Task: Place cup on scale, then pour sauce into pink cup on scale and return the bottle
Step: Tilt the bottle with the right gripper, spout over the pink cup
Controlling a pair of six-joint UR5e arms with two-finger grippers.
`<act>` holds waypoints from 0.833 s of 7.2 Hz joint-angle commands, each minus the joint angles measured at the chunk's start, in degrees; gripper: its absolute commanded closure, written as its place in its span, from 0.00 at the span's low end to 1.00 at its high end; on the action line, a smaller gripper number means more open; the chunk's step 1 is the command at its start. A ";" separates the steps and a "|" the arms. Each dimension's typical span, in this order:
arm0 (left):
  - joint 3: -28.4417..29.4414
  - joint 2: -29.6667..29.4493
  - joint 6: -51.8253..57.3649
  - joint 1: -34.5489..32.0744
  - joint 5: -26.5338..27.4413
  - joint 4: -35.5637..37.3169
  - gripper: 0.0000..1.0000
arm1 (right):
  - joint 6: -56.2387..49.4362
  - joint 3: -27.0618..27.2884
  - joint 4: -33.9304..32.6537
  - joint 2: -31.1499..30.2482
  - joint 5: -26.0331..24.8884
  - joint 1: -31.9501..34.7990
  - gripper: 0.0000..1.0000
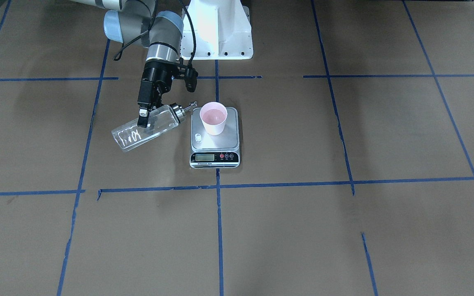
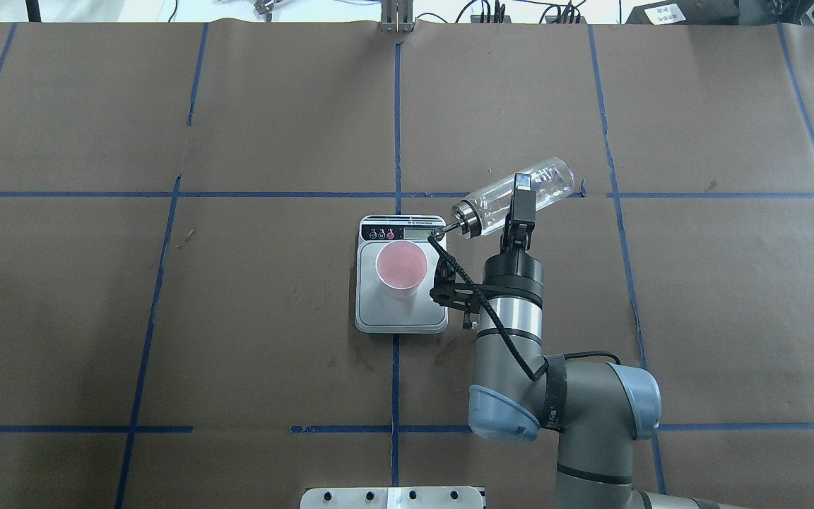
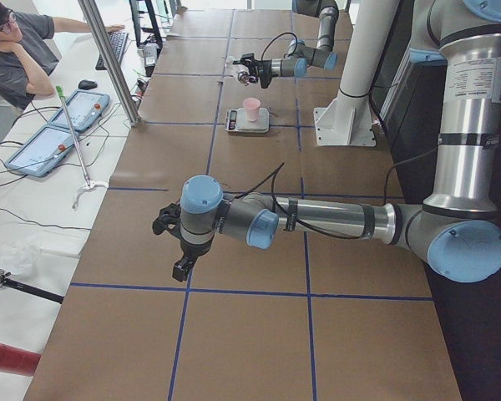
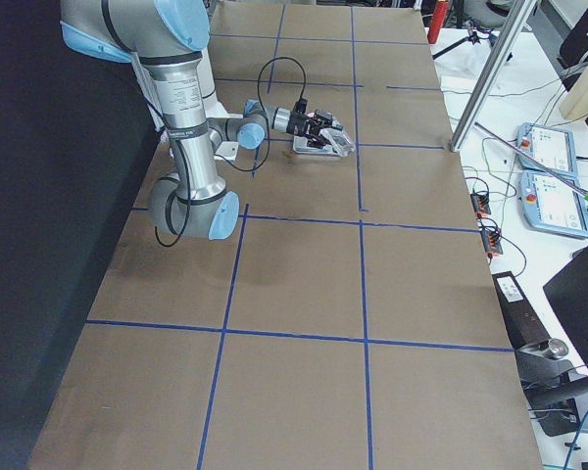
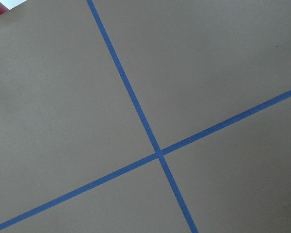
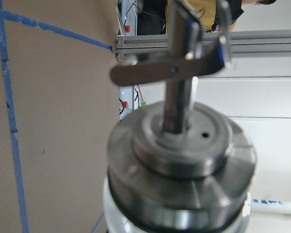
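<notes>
The pink cup stands upright on the steel platform of the scale, toward its robot-side edge. My right gripper is shut on the clear glass bottle around its middle and holds it above the table, tipped nearly level. The silver cap and spout point at the cup, with the tip just short of its rim. From overhead, the bottle lies to the right of the cup. The right wrist view shows the cap close up. My left gripper hangs low over bare table, far from the scale; I cannot tell its state.
The white robot pedestal stands behind the scale. Blue tape lines cross the brown paper table cover. An operator sits at a side desk with tablets beyond the table's far edge.
</notes>
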 commanded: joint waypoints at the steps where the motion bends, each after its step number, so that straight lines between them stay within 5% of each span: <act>1: 0.36 -0.02 0.00 -0.53 0.00 -0.36 0.00 | -6.87 -0.51 -0.09 0.70 -1.88 0.08 1.00; 6: 0.53 -0.02 0.00 -0.62 0.00 -0.36 0.00 | -18.50 -0.60 -0.09 2.54 -5.22 0.08 1.00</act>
